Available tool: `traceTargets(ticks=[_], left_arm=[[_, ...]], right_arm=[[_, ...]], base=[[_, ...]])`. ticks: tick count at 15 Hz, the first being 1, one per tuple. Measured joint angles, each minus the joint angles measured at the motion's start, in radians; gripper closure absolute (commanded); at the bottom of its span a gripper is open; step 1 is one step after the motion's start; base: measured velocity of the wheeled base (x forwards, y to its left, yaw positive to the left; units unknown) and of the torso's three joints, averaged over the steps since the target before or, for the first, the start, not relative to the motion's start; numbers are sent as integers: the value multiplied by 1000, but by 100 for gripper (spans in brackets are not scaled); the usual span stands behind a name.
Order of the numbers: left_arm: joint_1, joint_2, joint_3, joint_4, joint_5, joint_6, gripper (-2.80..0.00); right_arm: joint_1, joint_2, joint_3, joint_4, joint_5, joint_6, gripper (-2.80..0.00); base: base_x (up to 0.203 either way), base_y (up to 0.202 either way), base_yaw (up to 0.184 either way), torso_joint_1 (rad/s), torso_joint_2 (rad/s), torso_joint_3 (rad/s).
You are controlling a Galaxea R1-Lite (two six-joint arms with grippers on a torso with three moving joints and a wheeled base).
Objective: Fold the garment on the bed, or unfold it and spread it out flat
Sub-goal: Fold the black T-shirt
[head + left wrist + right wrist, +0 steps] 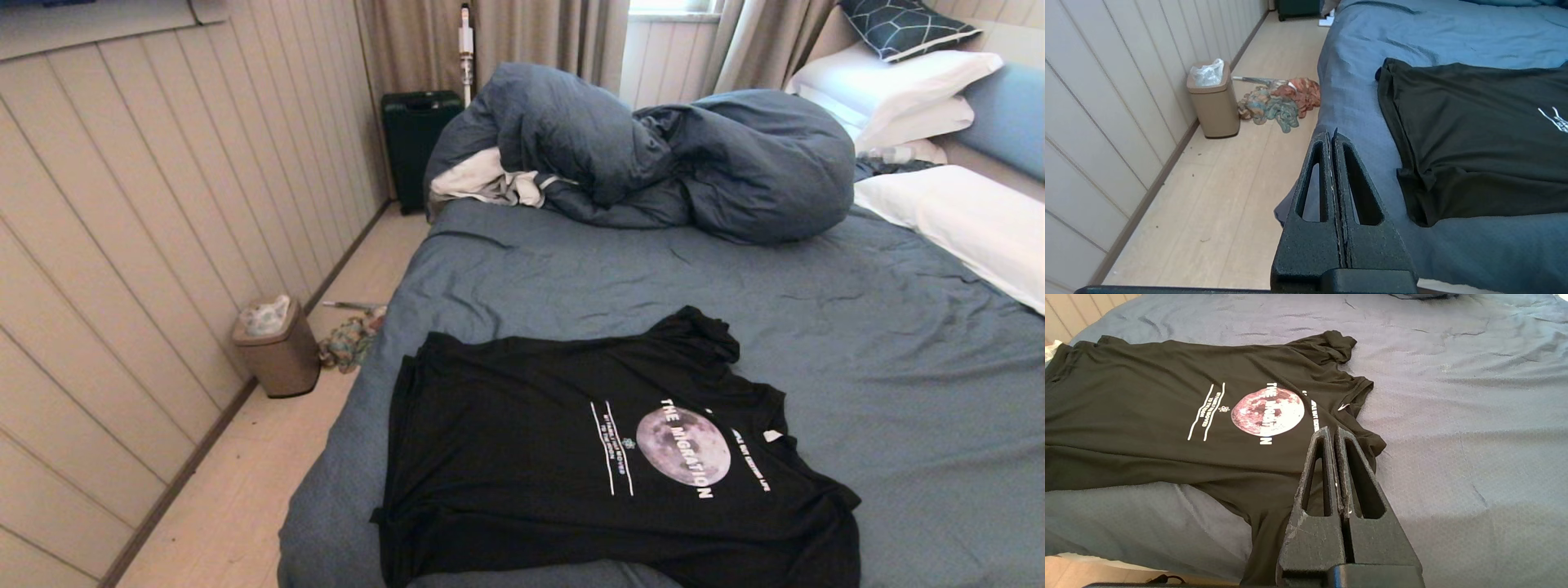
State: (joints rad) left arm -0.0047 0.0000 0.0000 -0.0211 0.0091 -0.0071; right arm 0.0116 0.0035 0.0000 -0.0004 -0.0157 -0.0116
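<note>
Across the near part of the bed [857, 327], the garment [571, 457] lies front up on the slate-blue sheet, its moon print and white lettering showing, its hem toward the bed's left edge and its neck toward my right. One sleeve is bunched on the far side, and the near sleeve droops over the bed's near edge.

My left end effector [1332, 136] has its fingers pressed together with nothing between them. It hangs off the near left corner of the bed, beside the mattress edge, and the garment's hem lies near it on its right, not touching.

My right end effector [1331, 433] is likewise pressed together and empty. It sits low at the near edge of the bed, with the garment's shoulder and collar just beyond its tips; I cannot tell whether it touches the hanging sleeve.

Farther up the bed a rumpled duvet [669, 155] is heaped, well apart from the garment, with white pillows [963, 220] at the right. On the floor to the left stand a bin [277, 351] and a pile of coloured cloth [351, 339].
</note>
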Motion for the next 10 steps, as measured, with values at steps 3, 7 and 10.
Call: traceTargets(ticks=[3,7,10], left_arm=[[0,4,-36,19,2,5,0],[-1,184,-317,83,-33,-57,0],[-2,492,-524,99,-95,-150,0]], right_arm=[[-1,11,-33,41,8,-2,0],[8,236,-354,121,21,62,0],[21,549,-578,139,25,130,0]], base=[[0,0,0,0,0,0],[0,0,0,0,0,0],[0,0,0,0,0,0]])
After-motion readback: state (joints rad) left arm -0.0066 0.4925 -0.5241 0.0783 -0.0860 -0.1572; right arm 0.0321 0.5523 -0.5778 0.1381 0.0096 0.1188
